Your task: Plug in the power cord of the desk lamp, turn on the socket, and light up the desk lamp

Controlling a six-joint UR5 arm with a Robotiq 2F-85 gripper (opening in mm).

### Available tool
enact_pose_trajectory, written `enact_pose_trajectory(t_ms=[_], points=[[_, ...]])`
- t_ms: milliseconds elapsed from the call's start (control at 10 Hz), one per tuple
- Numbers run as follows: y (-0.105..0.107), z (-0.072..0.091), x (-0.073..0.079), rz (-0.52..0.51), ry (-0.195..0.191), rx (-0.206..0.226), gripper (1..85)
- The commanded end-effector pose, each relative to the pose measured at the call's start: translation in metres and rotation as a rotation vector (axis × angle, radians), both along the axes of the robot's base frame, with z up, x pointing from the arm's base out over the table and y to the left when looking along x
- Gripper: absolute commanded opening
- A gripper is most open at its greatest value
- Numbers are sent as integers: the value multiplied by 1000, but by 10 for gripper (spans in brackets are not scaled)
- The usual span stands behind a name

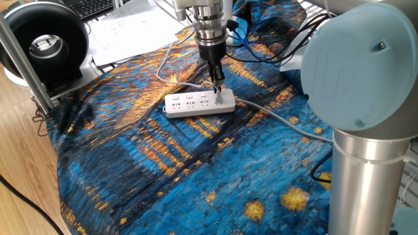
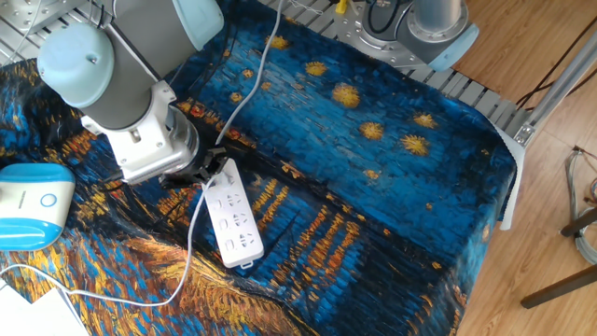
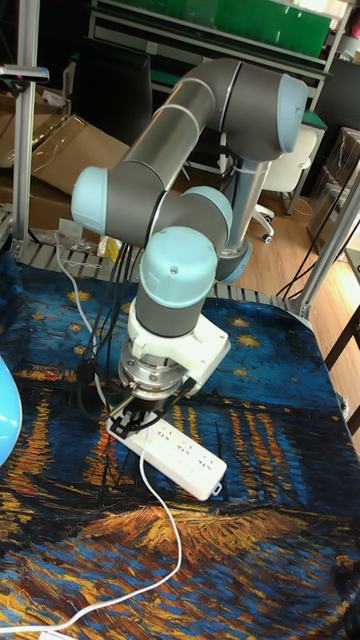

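Observation:
The socket [image 1: 192, 103] [image 2: 233, 220] [image 3: 186, 456] is a white power strip lying flat on the blue-and-gold cloth. My gripper [image 1: 218, 91] [image 2: 208, 174] [image 3: 136, 419] points straight down over the strip's end where its thick cable leaves. Its fingers are close together on the small white plug, which sits at the end outlet. The thin white power cord [image 2: 191, 245] [image 3: 166, 520] runs from the fingertips across the cloth. It leads towards the desk lamp, whose light-blue base [image 2: 28, 200] [image 3: 4, 410] shows at the left edge; the stem is out of view.
A large black ring-shaped device [image 1: 46, 42] stands at the far left behind a metal post [image 1: 23, 62]. Papers [image 1: 130, 29] lie behind the strip. The strip's thick grey-white cable [image 1: 287, 121] trails right, past my arm's grey column [image 1: 369, 170]. Black cables [image 1: 274, 46] lie at the back.

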State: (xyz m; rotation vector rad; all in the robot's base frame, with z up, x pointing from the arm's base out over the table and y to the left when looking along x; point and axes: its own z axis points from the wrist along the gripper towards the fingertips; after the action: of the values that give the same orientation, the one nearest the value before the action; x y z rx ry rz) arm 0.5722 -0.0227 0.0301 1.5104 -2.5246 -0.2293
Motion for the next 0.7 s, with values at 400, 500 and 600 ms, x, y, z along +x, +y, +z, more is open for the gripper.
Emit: enact_pose_trajectory(t_ms=[400, 500, 600], points=[[-21, 19, 4, 49, 32, -16, 13], [-17, 21, 1, 38, 35, -7, 13], [-14, 20, -1, 32, 36, 7, 13]])
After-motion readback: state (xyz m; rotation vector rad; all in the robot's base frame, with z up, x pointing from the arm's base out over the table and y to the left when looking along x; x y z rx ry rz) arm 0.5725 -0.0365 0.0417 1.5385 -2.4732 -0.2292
